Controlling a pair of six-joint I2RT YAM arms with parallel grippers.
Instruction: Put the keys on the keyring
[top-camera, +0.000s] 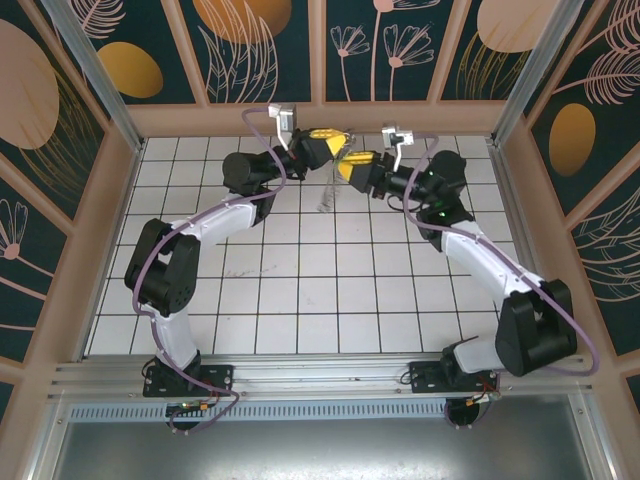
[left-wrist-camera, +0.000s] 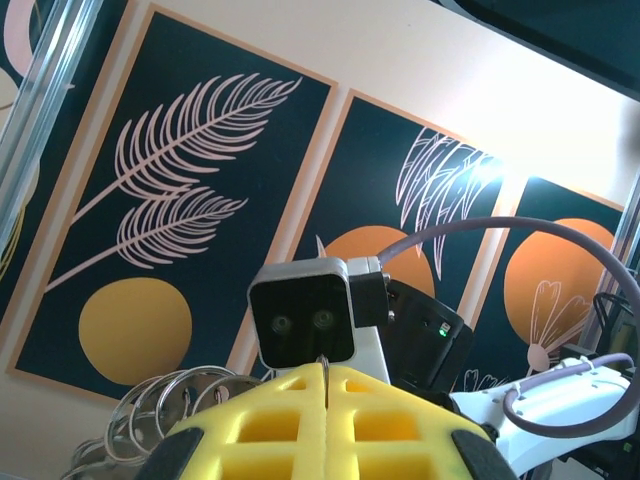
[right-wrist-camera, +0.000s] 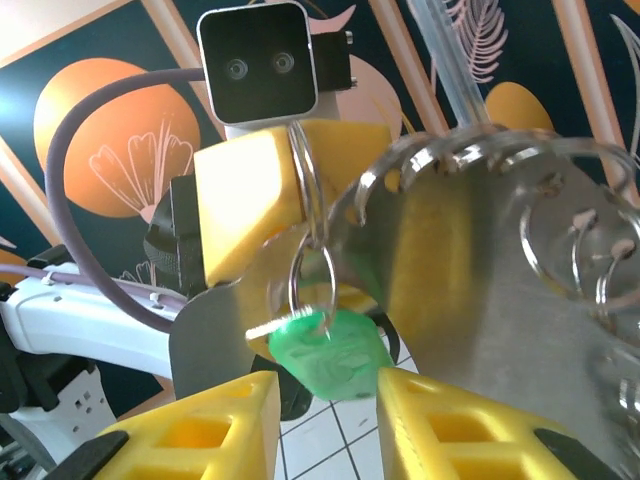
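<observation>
- Left gripper (left-wrist-camera: 327, 390): one, its two yellow fingers pressed together on a thin wire of the keyring (left-wrist-camera: 160, 405).
- Right gripper (right-wrist-camera: 326, 390): one, its two fingers apart.
- Key (right-wrist-camera: 335, 355): one, green-headed, hanging from a small ring just above that gap, high over the tiled table (top-camera: 300, 280).

Two grippers meeting over the far middle of the table

From the top camera I see the left gripper (top-camera: 322, 138) at upper centre, with the right gripper (top-camera: 352, 162) just right of and below it, both over the table (top-camera: 300, 290). On my right wrist camera the key (right-wrist-camera: 330, 352) hangs at lower centre, just above the gap between that gripper's fingers. The keyring (right-wrist-camera: 500, 260) spreads to its right, and the left gripper sits behind at upper left.
</observation>
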